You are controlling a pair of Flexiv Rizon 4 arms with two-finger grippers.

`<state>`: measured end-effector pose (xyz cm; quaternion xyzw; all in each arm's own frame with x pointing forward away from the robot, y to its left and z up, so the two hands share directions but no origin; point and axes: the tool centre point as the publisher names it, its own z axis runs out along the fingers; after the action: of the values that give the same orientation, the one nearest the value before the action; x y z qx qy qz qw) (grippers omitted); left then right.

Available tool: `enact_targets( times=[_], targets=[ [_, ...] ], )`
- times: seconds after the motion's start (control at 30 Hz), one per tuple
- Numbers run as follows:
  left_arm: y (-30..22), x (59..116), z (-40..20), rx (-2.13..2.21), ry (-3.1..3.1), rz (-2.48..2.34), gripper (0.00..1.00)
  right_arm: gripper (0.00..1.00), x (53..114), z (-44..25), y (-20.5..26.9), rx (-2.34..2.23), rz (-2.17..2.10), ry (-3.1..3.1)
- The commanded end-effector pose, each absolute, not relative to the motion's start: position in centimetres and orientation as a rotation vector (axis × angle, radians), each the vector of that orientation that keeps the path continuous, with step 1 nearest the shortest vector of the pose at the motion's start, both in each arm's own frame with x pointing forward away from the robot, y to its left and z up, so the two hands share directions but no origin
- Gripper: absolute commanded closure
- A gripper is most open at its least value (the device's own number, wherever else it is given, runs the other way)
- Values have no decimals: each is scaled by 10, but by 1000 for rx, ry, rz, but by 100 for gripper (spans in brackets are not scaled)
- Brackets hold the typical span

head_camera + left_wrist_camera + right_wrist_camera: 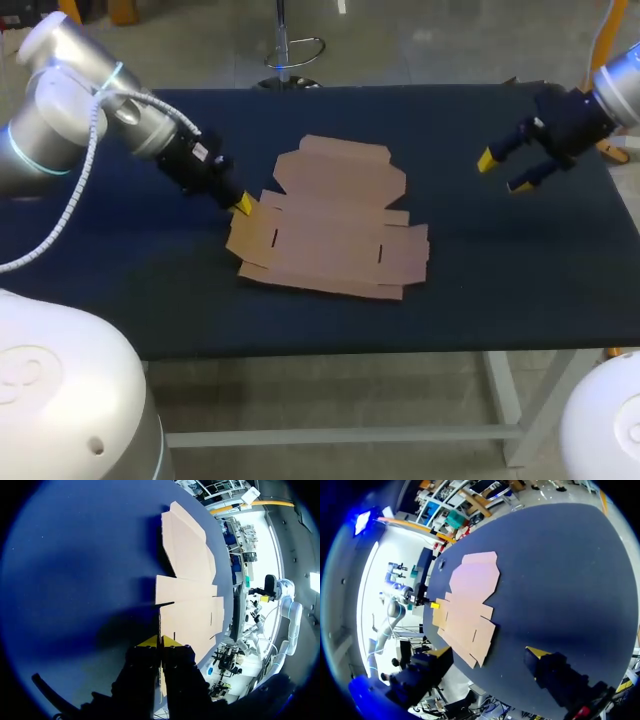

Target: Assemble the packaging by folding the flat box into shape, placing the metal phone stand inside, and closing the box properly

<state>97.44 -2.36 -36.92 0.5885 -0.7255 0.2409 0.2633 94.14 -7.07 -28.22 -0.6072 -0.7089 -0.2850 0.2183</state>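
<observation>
The flat brown cardboard box (335, 220) lies unfolded in the middle of the dark blue table (150, 290). My left gripper (242, 205) is at the box's left edge, its yellow tips pressed together. In the left wrist view the gripper (160, 641) is shut on a thin side flap of the box (187, 615), with a strip of cardboard showing between its fingers. My right gripper (503, 172) hovers open well to the right of the box, nothing between its fingers. In the right wrist view the right gripper (489, 652) stands wide open, with the box (470, 605) far ahead.
Bare table surrounds the box on all sides, with wide room at the left and right. The table's front edge (380, 350) runs close below the box.
</observation>
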Motion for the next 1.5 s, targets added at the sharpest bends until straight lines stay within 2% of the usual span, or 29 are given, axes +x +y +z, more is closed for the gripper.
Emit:
enact_targets(
  times=[0.03, 1.43, 1.47, 1.5],
  targets=[
    [-18, 961, -373, 1669, -1932, 852, 100, 0, 933, -280, -73, -1680, -801, -1963],
    [-17, 936, -383, 1632, -1901, 844, 100, 0, 922, -284, -70, -1658, -779, -1959],
    [-17, 935, -384, 1629, -1904, 840, 91, 0, 922, -284, -70, -1659, -777, -1957],
    [-17, 935, -384, 1628, -1906, 838, 51, 0, 923, -285, -70, -1660, -776, -1954]
  ],
)
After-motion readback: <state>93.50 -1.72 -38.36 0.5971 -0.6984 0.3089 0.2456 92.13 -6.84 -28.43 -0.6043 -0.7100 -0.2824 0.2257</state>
